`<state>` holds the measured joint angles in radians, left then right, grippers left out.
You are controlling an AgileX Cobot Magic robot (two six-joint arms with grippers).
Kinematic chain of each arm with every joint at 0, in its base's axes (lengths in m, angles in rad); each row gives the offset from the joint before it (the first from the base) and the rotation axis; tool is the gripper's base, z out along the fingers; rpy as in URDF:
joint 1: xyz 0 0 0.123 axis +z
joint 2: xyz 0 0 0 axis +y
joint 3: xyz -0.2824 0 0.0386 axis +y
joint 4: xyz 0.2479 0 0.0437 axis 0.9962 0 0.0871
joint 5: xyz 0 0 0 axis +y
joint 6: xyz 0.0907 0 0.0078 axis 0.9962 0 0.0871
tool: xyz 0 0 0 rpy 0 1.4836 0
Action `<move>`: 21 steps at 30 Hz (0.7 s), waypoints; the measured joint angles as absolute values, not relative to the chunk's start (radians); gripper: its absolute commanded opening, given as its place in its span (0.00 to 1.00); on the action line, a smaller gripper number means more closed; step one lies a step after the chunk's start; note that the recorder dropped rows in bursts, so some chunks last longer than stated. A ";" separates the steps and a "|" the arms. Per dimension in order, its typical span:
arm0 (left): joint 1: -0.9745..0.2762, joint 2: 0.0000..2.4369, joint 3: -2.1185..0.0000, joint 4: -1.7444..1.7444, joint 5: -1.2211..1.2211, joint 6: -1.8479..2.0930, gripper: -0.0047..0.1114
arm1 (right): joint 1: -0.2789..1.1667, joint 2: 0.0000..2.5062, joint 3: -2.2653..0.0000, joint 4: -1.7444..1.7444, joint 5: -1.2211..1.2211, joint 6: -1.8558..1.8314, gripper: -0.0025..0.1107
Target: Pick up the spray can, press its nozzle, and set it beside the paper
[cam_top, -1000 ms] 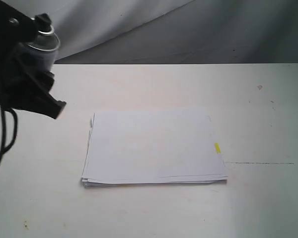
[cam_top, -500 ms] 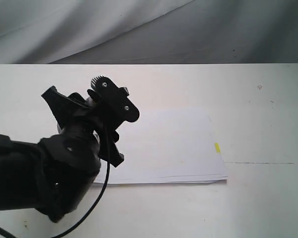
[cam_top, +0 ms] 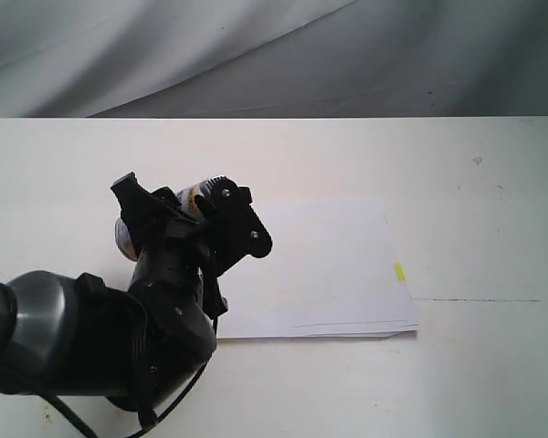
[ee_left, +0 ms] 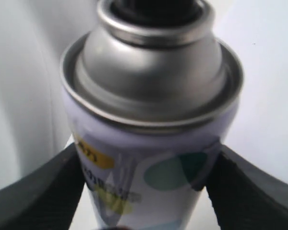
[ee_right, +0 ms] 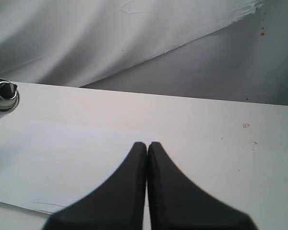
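Note:
My left gripper is shut on the spray can, holding it above the left part of the paper. In the left wrist view the black fingers press both sides of the can, below its domed silver shoulder. The can's body shows a teal dot and a yellow label. The black nozzle sits on top of the can, which is cut by the frame edge in the right wrist view. My right gripper is shut and empty, held well above the table; the exterior view does not show it.
The white table carries the paper stack, with a yellow tab at its right edge. A grey cloth backdrop hangs behind the table. My bulky left arm hides the paper's left side.
My left arm has swung from the upper left, carrying the can down and rightward over the paper's left edge. The paper has not moved.

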<state>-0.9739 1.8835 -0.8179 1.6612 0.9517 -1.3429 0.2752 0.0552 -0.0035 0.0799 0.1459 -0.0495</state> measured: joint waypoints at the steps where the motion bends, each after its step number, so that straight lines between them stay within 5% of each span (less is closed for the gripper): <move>1: -0.974 1.883 -0.818 1.668 0.963 -1.343 0.04 | 0.275 0.055 -0.004 0.080 0.146 -0.050 0.02; 21: -1.000 1.884 -0.890 1.511 1.024 -1.222 0.04 | 0.275 0.055 -0.004 0.080 0.146 -0.050 0.02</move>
<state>-1.0004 1.8840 -0.8905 1.5112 1.0243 -1.2219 0.2752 0.0552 -0.0035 0.0799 0.1459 -0.0495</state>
